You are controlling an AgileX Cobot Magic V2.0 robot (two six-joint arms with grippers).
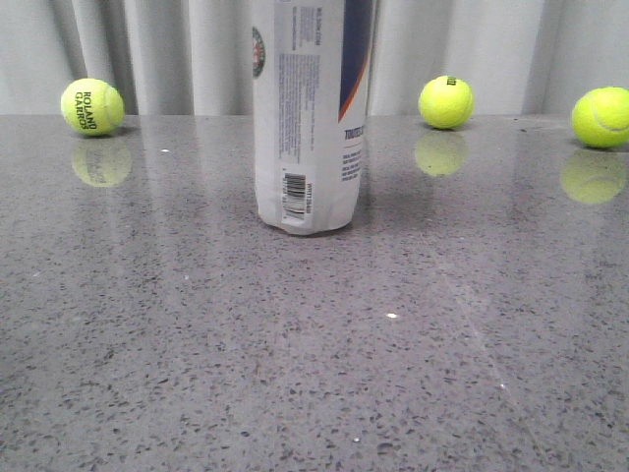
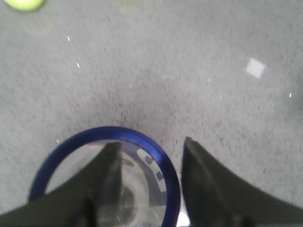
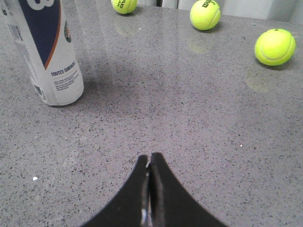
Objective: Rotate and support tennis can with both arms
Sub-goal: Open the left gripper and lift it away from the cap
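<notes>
Grey speckled stone forms the tabletop, and pale pleated curtains are seen behind it in the front view. On this surface the tennis can is stood upright, its base planted on the stone, its white label with barcode turned toward the front camera and its top cut off by the frame.

From the left wrist view the can is seen from above: its navy rim is straddled by the left gripper, one dark finger being placed inside the open mouth and the other finger outside the rim. The jaws are spread, with the can's wall held between them; whether the wall is actually touched by either finger cannot be told through the blur.

The right gripper is held well above bare stone with its jaws pressed together, nothing being pinched between them. The can is found well ahead of these closed tips and off to one side, clearly apart from them.

Three yellow-green tennis balls are scattered along the far edge of the table: one lettered ball, a second ball and a third ball, all well apart from the can and from both grippers.
</notes>
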